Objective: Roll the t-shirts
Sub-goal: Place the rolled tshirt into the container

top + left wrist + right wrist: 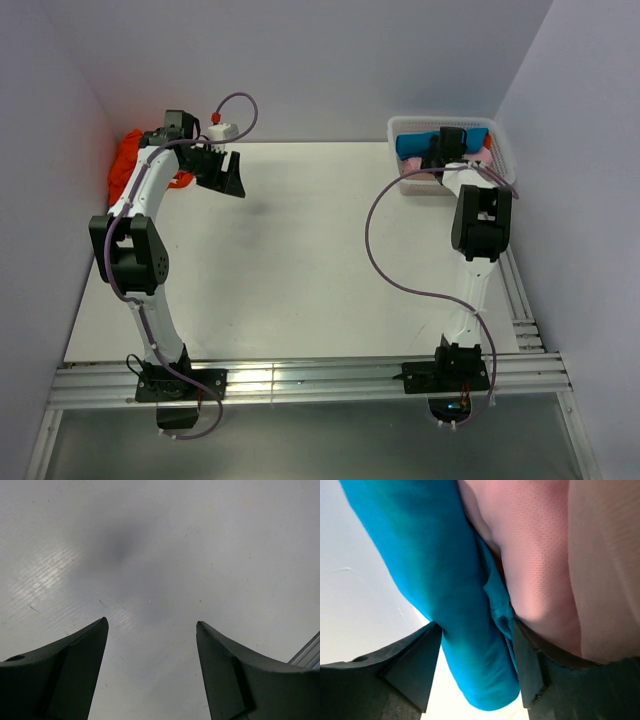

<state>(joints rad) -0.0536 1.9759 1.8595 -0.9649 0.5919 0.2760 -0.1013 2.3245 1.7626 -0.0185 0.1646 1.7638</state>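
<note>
A rolled teal-blue t-shirt [413, 143] lies in the white lattice basket [440, 121] at the far right, beside a pale pink t-shirt [483, 156]. My right gripper [441, 150] reaches down into the basket. In the right wrist view its jaws [477, 624] stand wide on either side of the teal roll [450, 580], with the pink cloth [535, 555] pressed against the right finger. A bright orange t-shirt [127, 166] lies bunched at the far left corner, behind my left arm. My left gripper [228, 178] hovers open over bare table [152, 622] with nothing between its fingers.
The white table [300, 250] is walled at the back and on both sides. Aluminium rails [300, 380] run along the near edge by the arm bases and up the right side. A cable loops from the right arm over the table.
</note>
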